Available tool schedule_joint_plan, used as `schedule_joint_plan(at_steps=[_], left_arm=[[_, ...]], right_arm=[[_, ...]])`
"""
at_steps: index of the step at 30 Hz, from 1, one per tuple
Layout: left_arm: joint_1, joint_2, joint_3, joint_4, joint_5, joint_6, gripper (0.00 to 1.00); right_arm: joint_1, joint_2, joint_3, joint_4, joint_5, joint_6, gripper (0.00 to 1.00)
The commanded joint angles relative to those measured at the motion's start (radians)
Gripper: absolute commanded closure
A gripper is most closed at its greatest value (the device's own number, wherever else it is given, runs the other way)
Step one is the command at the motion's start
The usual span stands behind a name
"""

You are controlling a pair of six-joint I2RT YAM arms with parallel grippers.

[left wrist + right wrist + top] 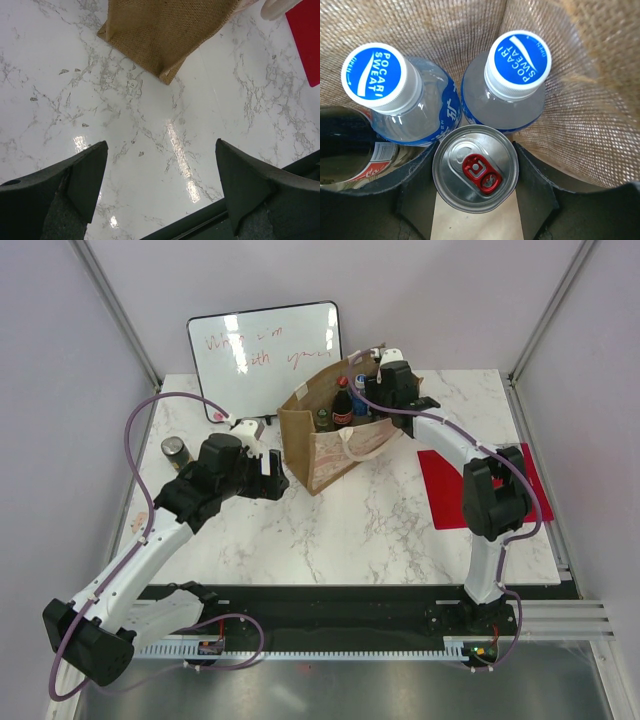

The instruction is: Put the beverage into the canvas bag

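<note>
The tan canvas bag [325, 445] stands at the back middle of the table; its corner shows in the left wrist view [165, 30]. My right gripper [385, 375] reaches down into the bag's open top. In the right wrist view my right gripper [475, 161] is shut on a silver beverage can [475, 168] with a red pull tab, inside the bag's woven walls [580, 100]. Two Pocari Sweat bottles [375, 75] [518, 57] stand just past the can. My left gripper [275, 475] [161, 170] is open and empty above the table, left of the bag.
A dark cola bottle [342, 405] also stands in the bag. A can [176, 452] sits on the table at far left. A whiteboard [265, 350] leans at the back. A red mat [445, 490] lies right of the bag.
</note>
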Motion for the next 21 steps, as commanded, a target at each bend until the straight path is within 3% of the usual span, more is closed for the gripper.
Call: schedule_joint_plan(at_steps=[1, 14, 21], left_arm=[[-0.001, -0.023, 0.001, 0.036, -0.046, 0.037, 0.05], [-0.001, -0.031, 0.001, 0.036, -0.059, 0.036, 0.05], [-0.001, -0.037, -0.002, 0.035, -0.101, 0.036, 0.05]], right_arm=[[-0.026, -0.012, -0.019, 0.089, 0.000, 0.040, 0.67], [-0.027, -0.040, 0.010, -0.004, 0.014, 0.048, 0.36], [-0.027, -0.052, 0.065, -0.078, -0.009, 0.047, 0.28]])
